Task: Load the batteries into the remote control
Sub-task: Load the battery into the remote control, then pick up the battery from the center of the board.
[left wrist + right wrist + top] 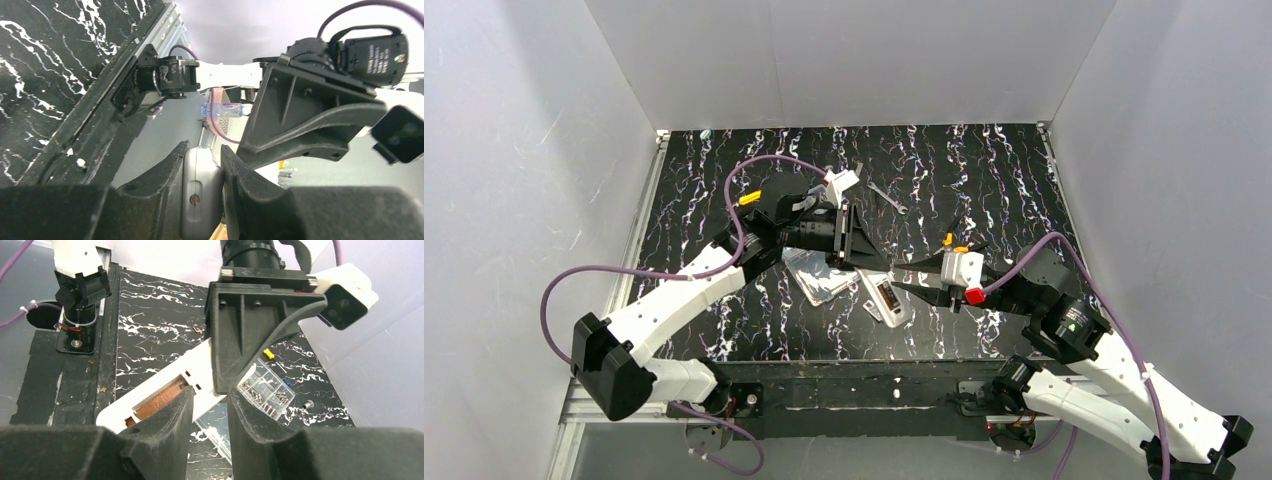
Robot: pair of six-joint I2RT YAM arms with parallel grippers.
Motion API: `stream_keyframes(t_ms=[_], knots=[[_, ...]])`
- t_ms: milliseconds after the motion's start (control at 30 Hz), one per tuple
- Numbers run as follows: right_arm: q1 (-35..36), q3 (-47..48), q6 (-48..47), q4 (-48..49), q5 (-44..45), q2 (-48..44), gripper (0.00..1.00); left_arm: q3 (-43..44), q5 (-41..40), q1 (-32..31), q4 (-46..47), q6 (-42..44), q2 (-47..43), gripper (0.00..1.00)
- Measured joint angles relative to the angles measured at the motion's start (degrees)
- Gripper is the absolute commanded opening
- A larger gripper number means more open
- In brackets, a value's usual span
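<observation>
1. A clear plastic compartment box (265, 390) is laid on the black marbled desk (984, 180), left of the remote in the overhead view. Small metal pieces are sorted in its cells, too small to be named.
2. The remote control (195, 365) is held over the middle of the desk, between the two arms, with its back turned up. Its recessed compartment (155, 400) is uncovered and something coppery-brown is seen inside. Whether that is a battery cannot be told.
3. One box, one remote and two arms are counted. Three loose bits are seen near the box: one yellow piece (269, 354), one blue piece (286, 382) and one small metal cylinder (309, 404).
4. The left arm (684, 295) is stretched from the near left corner towards the middle of the desk, with its wrist pointed rightward. The left fingers (165, 190) are clenched on one end of the remote.
5. The right arm (1114, 375) is bent in from the right and aimed leftward, low over the desk. The right fingers (165, 425) are parted with nothing gripped, and are set just beside the remote's held end.
</observation>
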Motion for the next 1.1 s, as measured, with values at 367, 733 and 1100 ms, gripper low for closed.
stream_keyframes(t_ms=[367,733,1100], knots=[[0.0,-0.02,5.86,0.02,7.02,-0.04,0.43,-9.4,-7.43,0.0,-0.09,18.95,-11.56,0.0],[0.0,-3.78,16.48,2.89,18.45,2.21,0.55,-11.13,-17.57,-0.02,-2.82,28.5,-15.37,0.0],[-4.87,1.53,30.34,-3.56,43.21,24.13,0.51,-11.13,-37.55,0.02,-20.15,24.5,-21.68,0.0]])
